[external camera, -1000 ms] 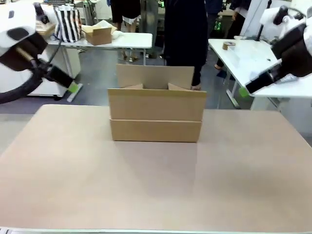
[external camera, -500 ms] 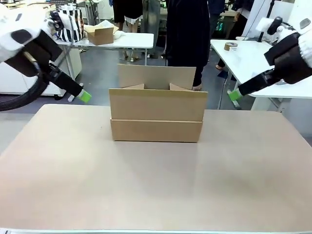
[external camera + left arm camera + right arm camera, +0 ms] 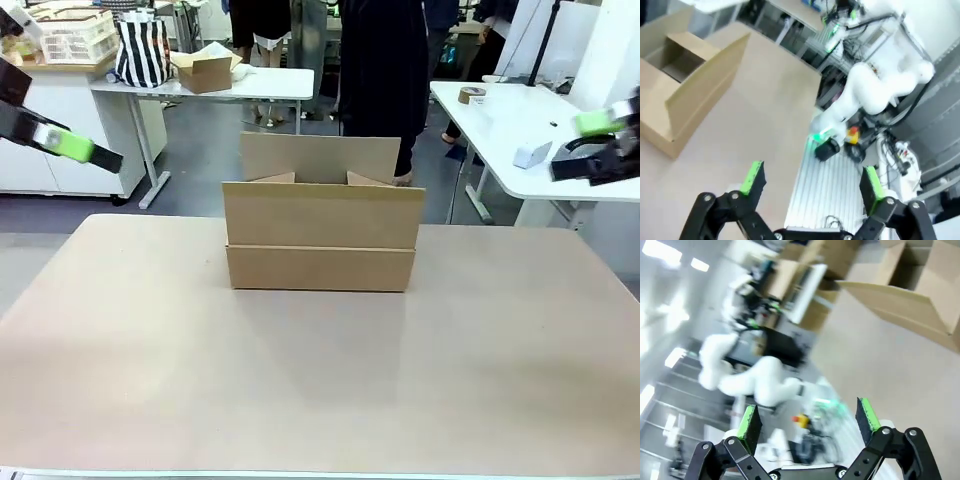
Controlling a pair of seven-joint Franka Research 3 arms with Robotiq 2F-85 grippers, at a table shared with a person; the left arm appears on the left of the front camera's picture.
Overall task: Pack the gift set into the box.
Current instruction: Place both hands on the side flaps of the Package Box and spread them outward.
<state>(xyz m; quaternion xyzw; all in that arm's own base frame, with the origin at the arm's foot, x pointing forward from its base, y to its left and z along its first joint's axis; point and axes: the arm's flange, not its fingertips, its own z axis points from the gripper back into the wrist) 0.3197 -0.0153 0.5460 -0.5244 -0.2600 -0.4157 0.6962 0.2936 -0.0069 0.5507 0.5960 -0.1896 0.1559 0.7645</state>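
Note:
The box (image 3: pixel 320 238), a plain brown carton, stands open at the far middle of the tan table (image 3: pixel 320 370), its rear flap upright. The gift set is out of view. My left gripper (image 3: pixel 85 152) hangs high at the left edge, well clear of the box. My right gripper (image 3: pixel 585 145) hangs high at the right edge. In the left wrist view the left gripper (image 3: pixel 811 181) is open and holds nothing, with the box (image 3: pixel 685 75) at the upper left. The right gripper (image 3: pixel 807 419) is also open and holds nothing, the box (image 3: pixel 910 285) at the upper right.
A person in dark clothes (image 3: pixel 380 70) stands behind the box. A white table (image 3: pixel 220 82) at the back left carries a smaller cardboard box (image 3: pixel 205 70) and a striped bag (image 3: pixel 140 48). Another white table (image 3: pixel 500 120) with a tape roll (image 3: pixel 469 94) stands at the right.
Both arms have risen and drawn outward towards the picture's edges, away from the box. The box has not moved.

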